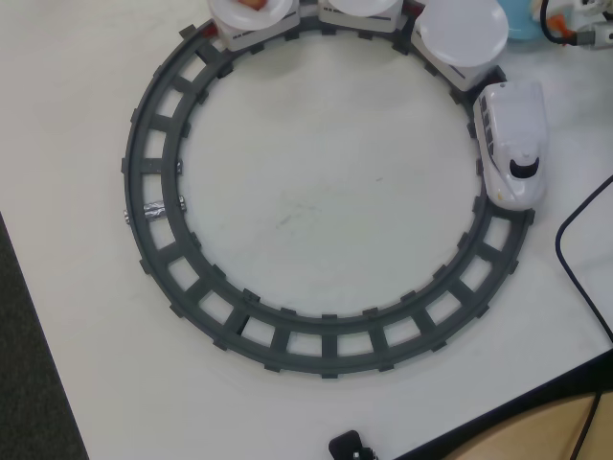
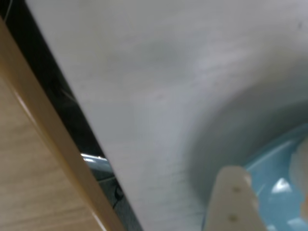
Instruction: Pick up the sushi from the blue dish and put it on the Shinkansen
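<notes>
The claw, one pale finger [image 2: 234, 199] visible in the wrist view, its spread impossible to tell, hovers over the smooth light-blue round plastic dish [image 2: 269, 163], where a blurred pale shape at the frame edge may be the sushi, so a blind descent could miss it.

Centre of the grey track ring [image 1: 182, 287] is bare white surface [image 1: 306, 201], wide open from above. Surface outside the ring at lower left is also free. Top edge of the overhead view is crowded: Shinkansen [image 1: 512, 144] nose car on the right-hand curve, its plate-topped cars [image 1: 463, 34] running along the top arc, blue dish [image 1: 522, 19] just beyond at the frame edge. Black cable [image 1: 575, 259] loops across the surface at right. Wrist view: one pale finger of the end effector [image 2: 236, 202] sits close over the blue dish [image 2: 274, 163] rim, bare surface alongside, surface edge at left.
</notes>
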You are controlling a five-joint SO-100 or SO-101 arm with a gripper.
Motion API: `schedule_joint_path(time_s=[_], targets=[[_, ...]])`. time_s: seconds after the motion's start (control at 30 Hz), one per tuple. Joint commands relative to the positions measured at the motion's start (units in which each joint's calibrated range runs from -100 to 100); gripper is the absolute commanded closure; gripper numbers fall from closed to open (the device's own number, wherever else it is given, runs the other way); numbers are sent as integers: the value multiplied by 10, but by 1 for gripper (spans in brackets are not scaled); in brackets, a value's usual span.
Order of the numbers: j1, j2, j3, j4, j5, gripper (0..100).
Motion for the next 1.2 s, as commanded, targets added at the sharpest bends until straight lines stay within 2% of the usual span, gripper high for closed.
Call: schedule_joint_path(time_s=[0.0,0.3,0.83,0.93,1.07,1.17], targets=[[-2,2,-29,-23,2,71],[-4,8,-27,-68,2,71],[-25,44,-28,-84,2,71],[-25,44,-27,-98,2,80],[-25,44,-27,-99,-2,100],[-23,39,-26,-99,-4,98]])
